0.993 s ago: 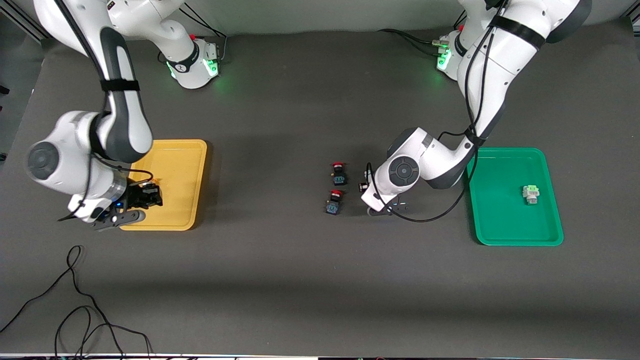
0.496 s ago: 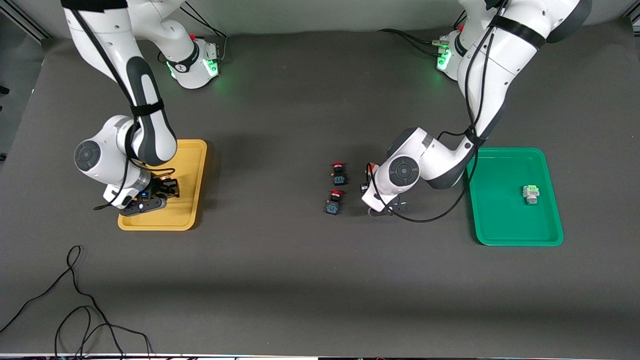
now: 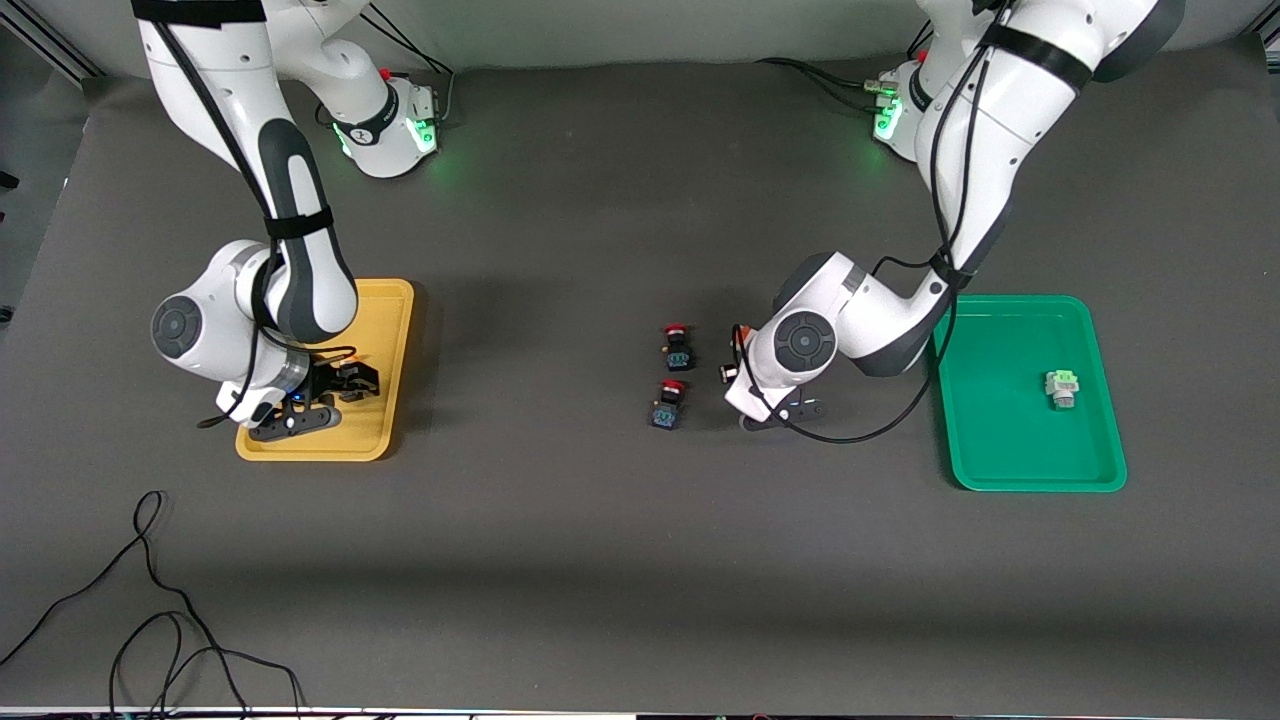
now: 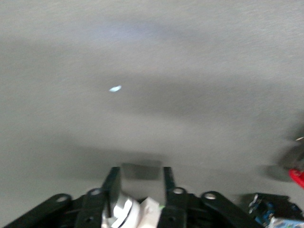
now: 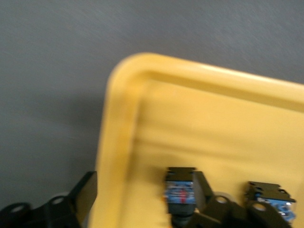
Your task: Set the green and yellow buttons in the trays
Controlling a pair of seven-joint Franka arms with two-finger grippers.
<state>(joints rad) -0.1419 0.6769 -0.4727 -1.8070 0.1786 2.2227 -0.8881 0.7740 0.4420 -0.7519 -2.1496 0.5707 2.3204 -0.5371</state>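
Two trays are counted: one yellow tray (image 3: 385, 345) and one green tray (image 3: 1000, 440). Two red-capped buttons (image 3: 678, 345) are seen on the table. One pale-green button (image 3: 1062, 386) is seen in the green tray. Two blue-bodied buttons (image 5: 180, 190) are seen in the yellow tray. Two robot arms are present.

You've got two red-capped buttons mid-table, one (image 3: 678, 346) farther from front camera, other (image 3: 668, 405) nearer, close together, not touching. Dark grey mat (image 3: 600, 560) covers table. Loose black cable (image 3: 150, 600) coiled near front edge, right arm's end.
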